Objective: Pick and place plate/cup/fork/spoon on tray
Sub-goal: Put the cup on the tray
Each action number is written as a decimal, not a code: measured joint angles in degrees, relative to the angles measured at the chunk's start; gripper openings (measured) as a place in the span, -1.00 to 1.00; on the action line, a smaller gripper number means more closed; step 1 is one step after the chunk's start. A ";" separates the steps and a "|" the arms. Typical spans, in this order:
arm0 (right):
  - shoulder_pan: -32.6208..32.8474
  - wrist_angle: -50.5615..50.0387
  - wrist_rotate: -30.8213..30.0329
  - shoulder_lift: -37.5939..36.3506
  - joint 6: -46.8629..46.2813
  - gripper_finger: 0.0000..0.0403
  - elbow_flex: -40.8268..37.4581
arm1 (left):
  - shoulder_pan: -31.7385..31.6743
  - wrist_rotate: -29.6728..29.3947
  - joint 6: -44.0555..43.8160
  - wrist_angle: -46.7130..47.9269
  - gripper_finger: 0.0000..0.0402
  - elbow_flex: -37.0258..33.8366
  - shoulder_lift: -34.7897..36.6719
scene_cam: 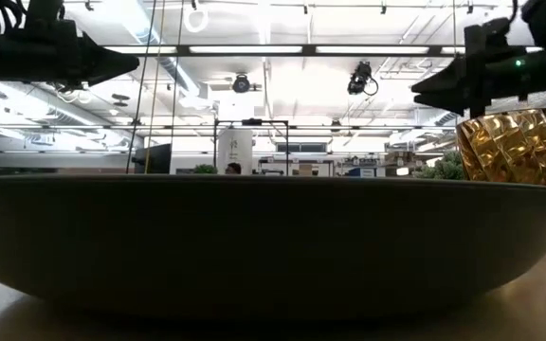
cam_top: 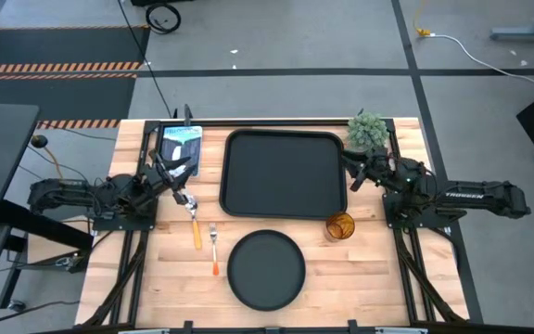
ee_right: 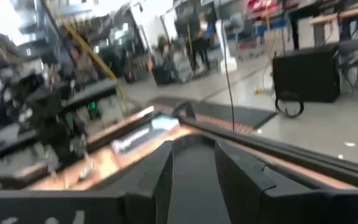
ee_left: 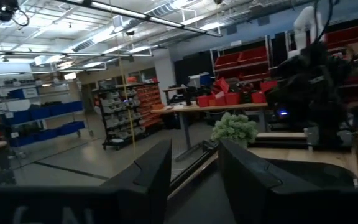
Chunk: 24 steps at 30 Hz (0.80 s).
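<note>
The black tray (cam_top: 286,174) lies at the table's far middle. The round black plate (cam_top: 265,269) lies on the table near the front edge and fills the low view (scene_cam: 254,246). The amber cup (cam_top: 339,225) stands by the tray's near right corner; it also shows in the low view (scene_cam: 515,142). The spoon (cam_top: 193,221) and the fork (cam_top: 213,250) lie on the table left of the plate. My left gripper (cam_top: 184,174) is open and empty above the table, left of the tray, just beyond the spoon's bowl. My right gripper (cam_top: 351,172) is open and empty at the tray's right edge.
A green fuzzy potted plant (cam_top: 367,131) stands at the tray's far right corner, close to my right arm. A blue and white packet (cam_top: 180,147) lies left of the tray's far left corner. Bare wood shows to the right of the plate.
</note>
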State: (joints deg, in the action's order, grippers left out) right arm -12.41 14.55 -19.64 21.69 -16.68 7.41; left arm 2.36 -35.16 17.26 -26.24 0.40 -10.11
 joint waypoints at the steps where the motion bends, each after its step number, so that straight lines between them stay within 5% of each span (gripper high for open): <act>1: 0.37 -2.27 0.01 1.03 0.65 -0.38 1.40 | -0.54 0.00 0.08 0.00 -0.29 0.00 0.00; 11: 3.59 -24.40 3.73 12.94 1.85 -0.38 16.75 | -4.67 0.02 2.96 -0.04 -0.29 0.00 0.00; 24: 8.11 -39.25 9.79 23.69 6.27 -0.35 30.83 | -5.34 0.03 0.55 -5.33 -0.30 0.00 0.02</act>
State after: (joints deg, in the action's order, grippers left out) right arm -4.30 -24.70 -9.84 45.38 -10.41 38.23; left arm -2.98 -35.12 17.81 -31.57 0.40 -10.09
